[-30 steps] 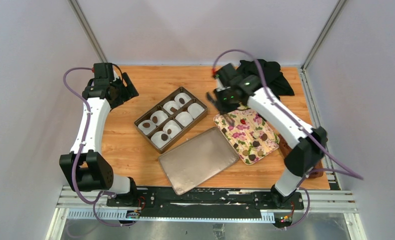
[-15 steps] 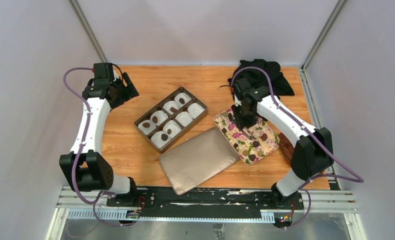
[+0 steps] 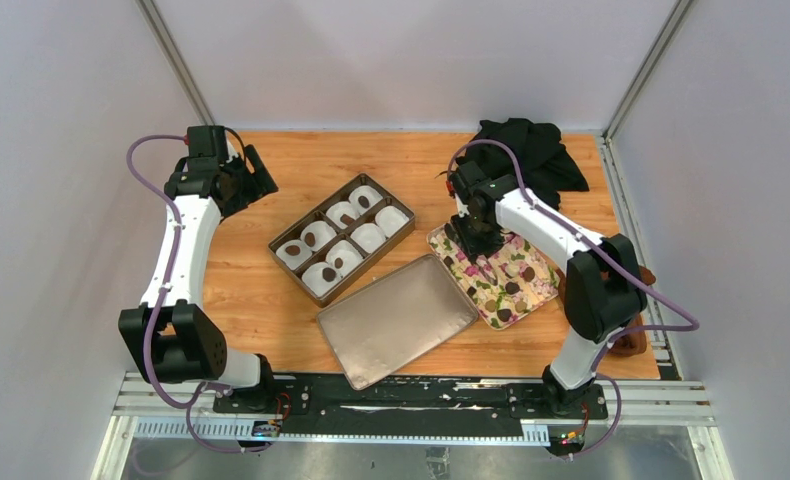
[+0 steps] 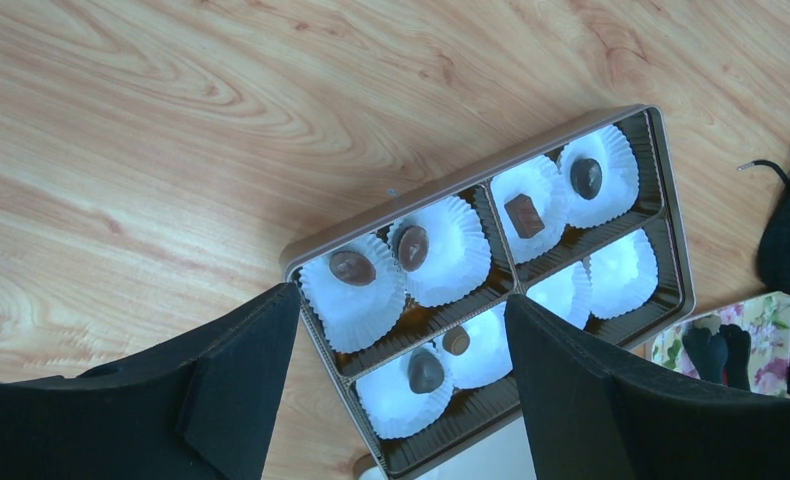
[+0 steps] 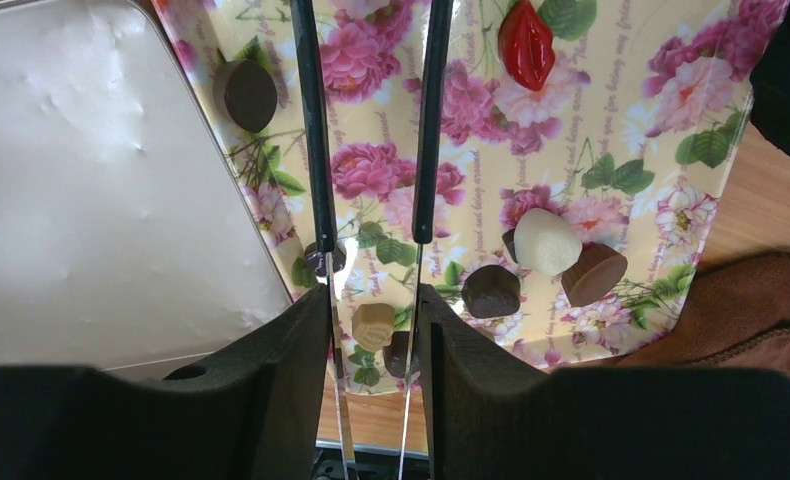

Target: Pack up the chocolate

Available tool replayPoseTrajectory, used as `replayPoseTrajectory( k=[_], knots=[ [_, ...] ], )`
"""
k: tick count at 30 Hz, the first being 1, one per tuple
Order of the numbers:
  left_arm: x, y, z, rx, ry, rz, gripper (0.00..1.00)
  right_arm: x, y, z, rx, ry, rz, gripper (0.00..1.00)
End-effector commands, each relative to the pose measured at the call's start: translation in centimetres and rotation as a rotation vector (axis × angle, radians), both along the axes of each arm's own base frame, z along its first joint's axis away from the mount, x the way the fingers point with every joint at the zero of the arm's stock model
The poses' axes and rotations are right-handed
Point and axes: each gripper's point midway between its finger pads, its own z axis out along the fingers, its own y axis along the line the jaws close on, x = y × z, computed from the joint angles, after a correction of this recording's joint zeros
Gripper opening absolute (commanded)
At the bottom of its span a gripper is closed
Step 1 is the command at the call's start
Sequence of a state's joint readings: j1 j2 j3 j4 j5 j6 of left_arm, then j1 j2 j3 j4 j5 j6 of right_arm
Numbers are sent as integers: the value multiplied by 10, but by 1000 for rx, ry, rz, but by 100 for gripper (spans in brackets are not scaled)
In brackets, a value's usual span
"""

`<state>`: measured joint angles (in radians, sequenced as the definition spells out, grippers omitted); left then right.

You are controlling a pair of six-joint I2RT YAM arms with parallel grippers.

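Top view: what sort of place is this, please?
Probably a robot lab test cell: a white left arm and white right arm bolted at the edge of a wooden table, plain pale partition walls around it, and a brown compartmented chocolate box laid out.

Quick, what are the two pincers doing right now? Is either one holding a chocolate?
Left pincer: wide open, holding nothing.
Right pincer: partly open over the flowered tray, nothing between its blades.
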<state>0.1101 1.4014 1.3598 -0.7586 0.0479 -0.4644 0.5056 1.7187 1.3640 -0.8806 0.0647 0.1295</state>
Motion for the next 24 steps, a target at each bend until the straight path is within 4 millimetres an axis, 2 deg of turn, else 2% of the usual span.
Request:
replayPoseTrajectory(
  k=[1,13,19,24],
  knots=[
    [2,5,3,8,-9,18,81,9,2,5,-23,-32,27,41],
    [5,5,-1,-1,4,21,80,19,-1,-1,-68,-41,27,39],
    [4,6,0,6,1,25,80,17,-1,5,-59,-46,30,26],
    [5,6,0,7,0,24,81,10,-3,19,-40,-57,26,20]
  ],
)
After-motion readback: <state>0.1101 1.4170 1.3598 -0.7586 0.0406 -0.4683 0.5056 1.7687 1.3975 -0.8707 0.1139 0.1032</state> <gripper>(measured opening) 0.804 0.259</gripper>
